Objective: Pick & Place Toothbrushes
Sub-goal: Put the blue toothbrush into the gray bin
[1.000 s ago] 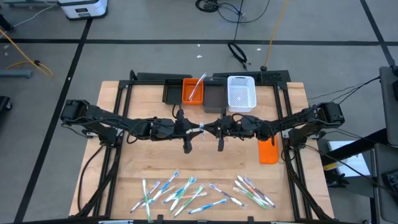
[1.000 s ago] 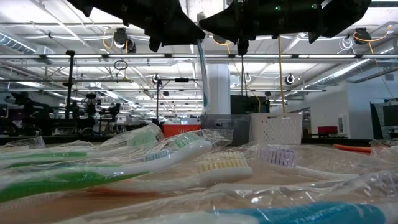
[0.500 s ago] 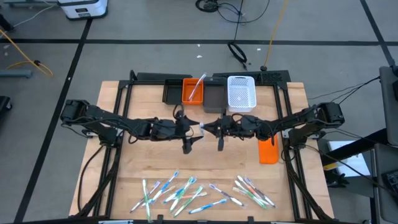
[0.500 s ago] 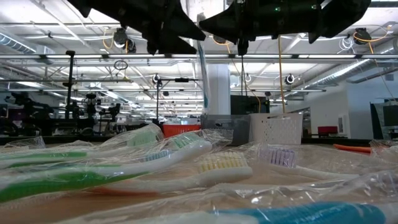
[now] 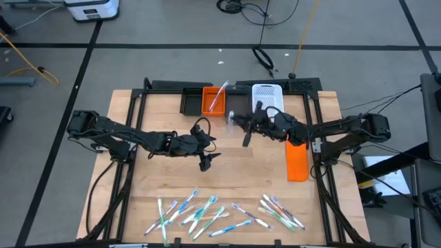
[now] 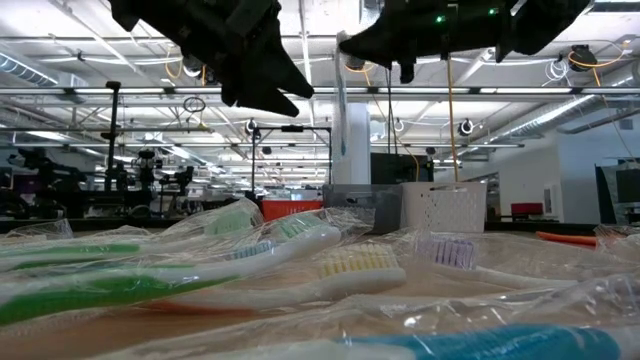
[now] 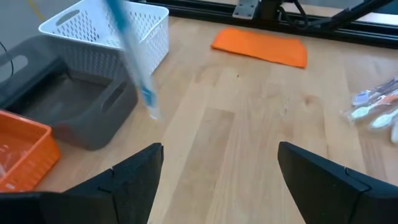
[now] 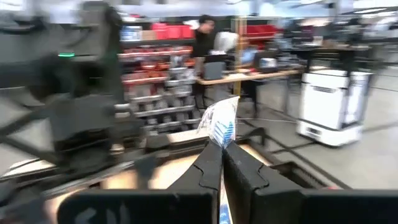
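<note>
My left gripper (image 5: 209, 160) hangs above bare wood near mid-table, fingers (image 7: 134, 180) spread wide with nothing between them. In its wrist view I see plain table (image 7: 249, 124) between the finger tips.

Behind it at the back edge, left to right: a black bin (image 5: 191, 101), an orange bin (image 5: 213, 100) with one toothbrush leaning in it, a grey bin (image 5: 238, 105), and a white basket (image 5: 267, 102).

My right gripper (image 5: 241, 122) sits in front of the grey bin, just beside the white basket. Its fingers (image 8: 214, 165) are pressed tight on a wrapped toothbrush (image 8: 221, 122); the wrapped end pokes up past the tips in the wrist view. In the low view the brush (image 6: 341, 110) hangs nearly straight down from the gripper. In the left wrist view it shows as a blurred blue-and-white stick (image 7: 134, 59) in front of basket and grey bin.

An orange block (image 5: 297, 161) lies flat toward the table's right side, under the right arm.

The rest of the toothbrushes (image 5: 200, 212) lie loose along the front edge: a larger scatter left of centre, a smaller cluster (image 5: 279, 211) right of it. All are in clear wrap, handles white, blue, green and pink.

A person (image 8: 203, 37) stands in the room beyond the table, in the right wrist view.
</note>
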You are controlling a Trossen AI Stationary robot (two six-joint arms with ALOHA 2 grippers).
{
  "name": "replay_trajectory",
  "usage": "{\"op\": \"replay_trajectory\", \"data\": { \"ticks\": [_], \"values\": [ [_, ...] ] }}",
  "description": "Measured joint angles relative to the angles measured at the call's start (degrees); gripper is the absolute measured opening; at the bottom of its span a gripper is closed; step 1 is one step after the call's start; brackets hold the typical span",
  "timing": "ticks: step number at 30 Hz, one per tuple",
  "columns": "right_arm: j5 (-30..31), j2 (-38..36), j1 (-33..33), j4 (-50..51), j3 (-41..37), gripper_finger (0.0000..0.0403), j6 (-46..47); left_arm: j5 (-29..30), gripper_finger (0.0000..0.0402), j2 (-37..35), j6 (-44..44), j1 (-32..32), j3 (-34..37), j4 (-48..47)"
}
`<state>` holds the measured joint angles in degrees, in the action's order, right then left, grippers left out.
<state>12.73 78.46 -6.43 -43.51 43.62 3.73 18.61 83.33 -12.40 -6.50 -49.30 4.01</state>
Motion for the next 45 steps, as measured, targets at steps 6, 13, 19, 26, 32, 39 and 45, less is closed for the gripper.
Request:
{"op": "replay_trajectory", "data": {
  "ticks": [6,13,19,26,32,39,45],
  "values": [
    [2.5,0.1,-5.2,-1.1,0.0,0.0,0.7,0.0,0.0321,0.0,0.0,0.0,0.0,0.0],
    [2.7,1.3,-11.1,-6.7,0.0,0.0,4.4,0.0,0.0321,0.0,0.0,0.0,0.0,0.0],
    [2.5,6.7,-14.7,-11.3,0.0,0.0,8.0,0.0,0.0321,0.0,0.1,0.0,0.0,0.4],
    [2.5,12.3,-18.2,-14.1,0.0,0.0,13.6,0.0,0.0321,0.0,0.2,0.0,0.0,0.5],
    [2.5,17.1,-19.1,-18.1,0.0,0.0,18.1,0.0,0.0321,0.0,0.2,0.0,0.0,0.5],
    [2.3,21.1,-19.1,-19.8,0.0,0.0,20.1,0.0,0.0321,0.0,0.2,0.0,0.0,0.5],
    [2.2,22.0,-19.1,-19.9,0.0,0.0,21.2,0.0,0.0321,0.0,0.0,0.0,0.0,0.5]
  ]
}}
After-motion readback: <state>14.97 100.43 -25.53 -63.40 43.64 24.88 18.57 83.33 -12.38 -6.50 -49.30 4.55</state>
